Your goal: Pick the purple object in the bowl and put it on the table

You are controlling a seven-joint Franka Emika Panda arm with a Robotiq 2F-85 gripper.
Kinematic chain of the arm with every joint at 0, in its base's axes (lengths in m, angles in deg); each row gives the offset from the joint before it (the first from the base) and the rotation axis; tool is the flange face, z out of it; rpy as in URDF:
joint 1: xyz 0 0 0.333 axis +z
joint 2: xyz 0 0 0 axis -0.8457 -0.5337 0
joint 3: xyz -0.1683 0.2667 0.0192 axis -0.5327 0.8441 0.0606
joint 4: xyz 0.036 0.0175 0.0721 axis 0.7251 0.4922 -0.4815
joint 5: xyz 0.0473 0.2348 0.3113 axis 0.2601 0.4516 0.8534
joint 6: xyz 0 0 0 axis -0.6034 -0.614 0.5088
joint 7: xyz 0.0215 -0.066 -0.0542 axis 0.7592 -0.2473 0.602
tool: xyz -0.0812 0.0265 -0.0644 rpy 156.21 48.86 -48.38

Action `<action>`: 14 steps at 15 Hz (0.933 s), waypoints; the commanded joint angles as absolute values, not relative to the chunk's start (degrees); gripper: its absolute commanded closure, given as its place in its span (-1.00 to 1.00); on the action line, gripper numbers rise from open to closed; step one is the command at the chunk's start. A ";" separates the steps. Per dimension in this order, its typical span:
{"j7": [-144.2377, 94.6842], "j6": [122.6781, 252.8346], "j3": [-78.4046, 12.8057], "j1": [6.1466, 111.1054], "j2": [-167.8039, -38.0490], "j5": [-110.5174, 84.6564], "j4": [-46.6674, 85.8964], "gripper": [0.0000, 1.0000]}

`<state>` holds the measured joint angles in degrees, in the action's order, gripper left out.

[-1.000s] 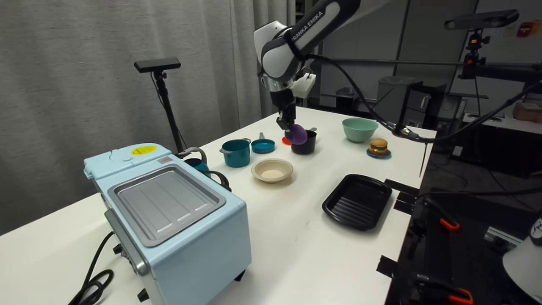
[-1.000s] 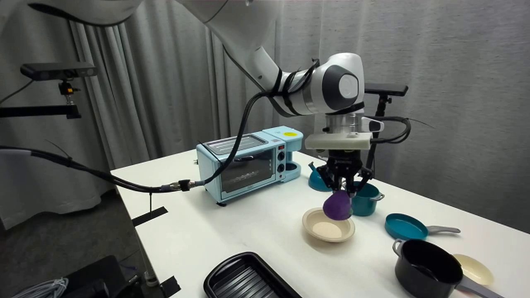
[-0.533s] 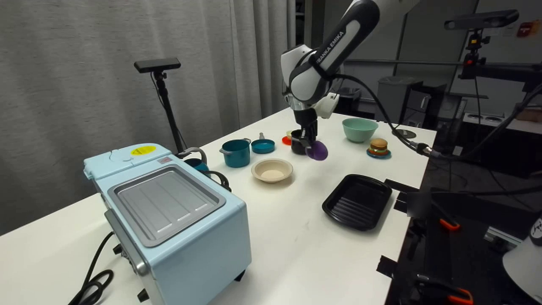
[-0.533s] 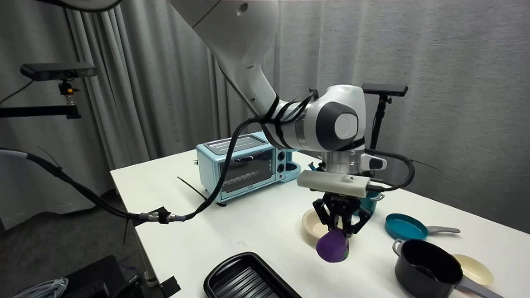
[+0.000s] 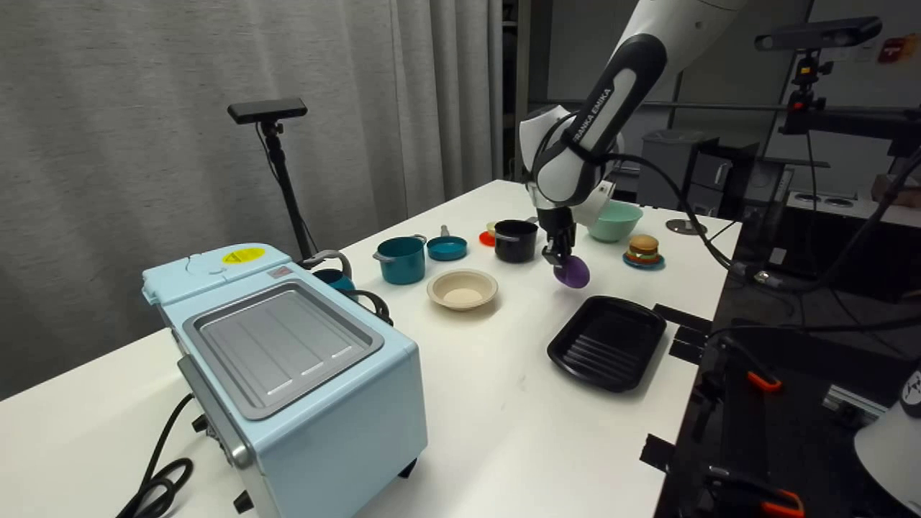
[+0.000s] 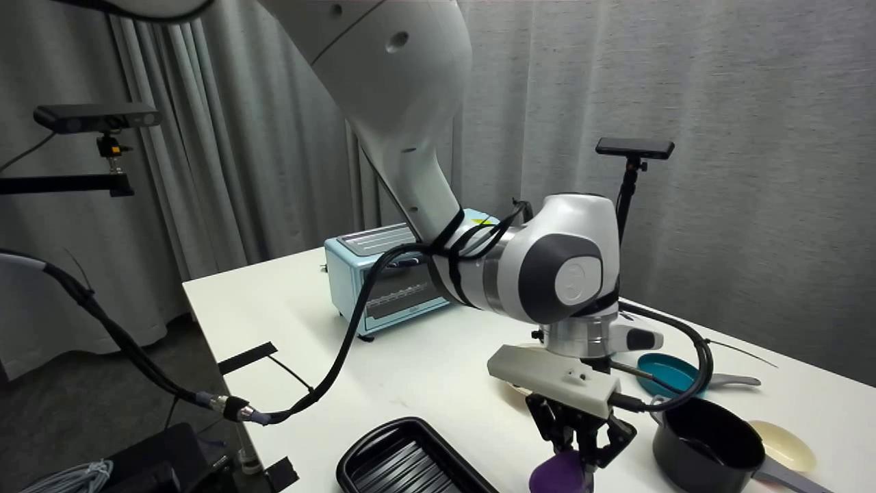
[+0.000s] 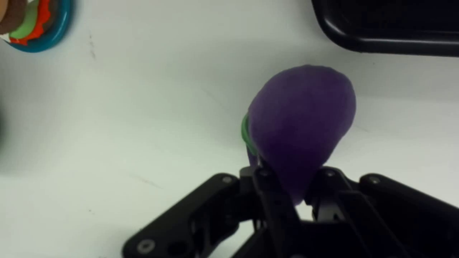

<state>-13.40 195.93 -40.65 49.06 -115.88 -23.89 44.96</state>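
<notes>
The purple object (image 5: 573, 273) hangs from my gripper (image 5: 558, 257), over the white table (image 5: 489, 360). It also shows in an exterior view (image 6: 558, 474), cut off by the bottom edge. In the wrist view my gripper (image 7: 296, 179) is shut on the narrow end of the purple object (image 7: 304, 107), with a green part at its left side. A soft shadow lies on the table; I cannot tell the exact gap. The bowl (image 5: 462, 289), beige and shallow, stands apart with nothing in it, and is mostly hidden behind the gripper in an exterior view (image 6: 519, 396).
A black ridged tray (image 5: 608, 344) lies close to the purple object. A black pot (image 5: 515, 241), teal pot (image 5: 401, 259), teal pan (image 5: 447, 248), burger (image 5: 642, 249) on a teal plate and green bowl (image 5: 614, 220) stand around. A light-blue toaster oven (image 5: 288, 374) stands at one end.
My gripper has carried the purple object away from the bowl and downward, to between the black pot and the black tray. It stays shut on it. The bowl has not moved.
</notes>
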 commanded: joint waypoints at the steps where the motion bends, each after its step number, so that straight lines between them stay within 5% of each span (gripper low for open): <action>1: -15.51 198.22 -42.26 48.73 -114.48 -25.20 47.71 0.09; 4: -15.63 199.28 -43.03 48.64 -113.04 -25.12 48.35 -0.20; 9: -14.07 201.73 -42.43 47.86 -106.87 -23.68 50.54 -1.00; 14: -12.54 202.97 -41.90 47.08 -99.68 -22.30 52.89 -1.00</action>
<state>-14.43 200.99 -43.09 48.72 -105.26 -23.60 49.21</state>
